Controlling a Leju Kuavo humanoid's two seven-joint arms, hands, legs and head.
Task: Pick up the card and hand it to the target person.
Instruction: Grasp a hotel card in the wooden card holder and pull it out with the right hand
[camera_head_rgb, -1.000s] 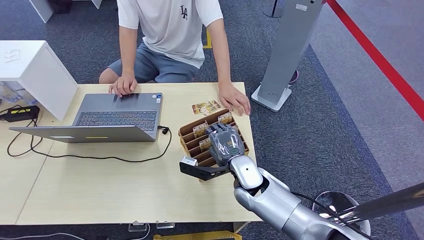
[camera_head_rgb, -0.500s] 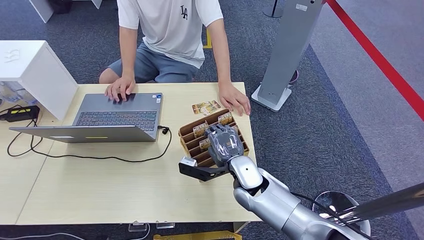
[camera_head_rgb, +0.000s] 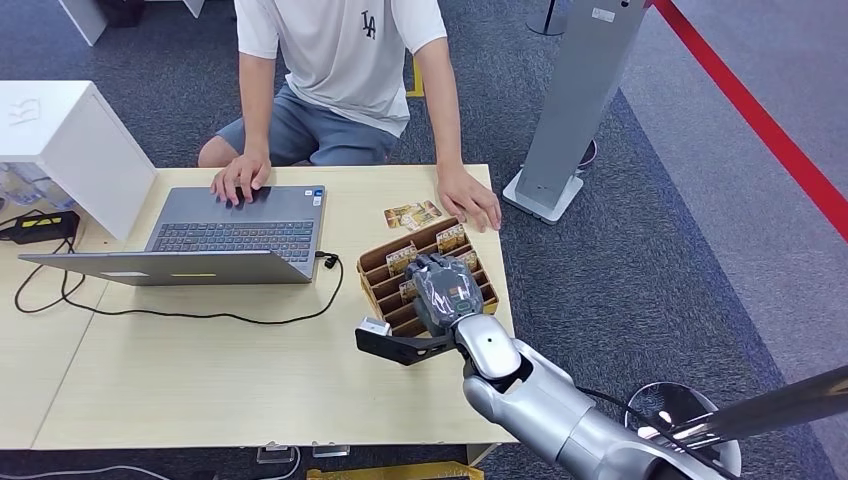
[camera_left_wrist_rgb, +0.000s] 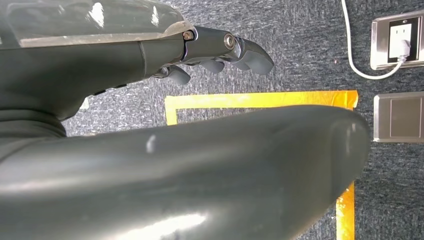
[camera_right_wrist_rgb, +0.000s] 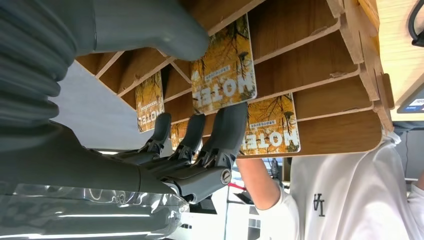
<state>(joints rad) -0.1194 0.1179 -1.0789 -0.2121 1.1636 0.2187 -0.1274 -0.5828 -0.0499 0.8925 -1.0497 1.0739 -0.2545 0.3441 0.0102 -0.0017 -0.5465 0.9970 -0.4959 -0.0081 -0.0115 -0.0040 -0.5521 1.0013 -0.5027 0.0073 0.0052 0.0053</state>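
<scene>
Now right hand (camera_head_rgb: 447, 291) reaching into card rack (camera_head_rgb: 378, 266), fingers (camera_right_wrist_rgb: 226, 131) and thumb around card (camera_right_wrist_rgb: 223, 66), not gripping. Next: pinch, lift.

Right hand (camera_head_rgb: 445, 290) over slotted card rack (camera_head_rgb: 377, 268), person's hand (camera_head_rgb: 470, 199) just beyond rack, laptop (camera_head_rgb: 235, 232) and cable (camera_head_rgb: 200, 316) on bench's (camera_head_rgb: 200, 380) far left half, bare bench nearer the robot.

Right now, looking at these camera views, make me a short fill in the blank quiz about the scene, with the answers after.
1. The right hand reaches into the wooden ____ full of cards.
2. The card between its thumb and fingers is printed with the word ____.
3. The person rests one hand on the open ____.
4. Two loose cards lie on the ____ beyond the holder.

Answers: card holder; HOTEL; laptop; table
</scene>
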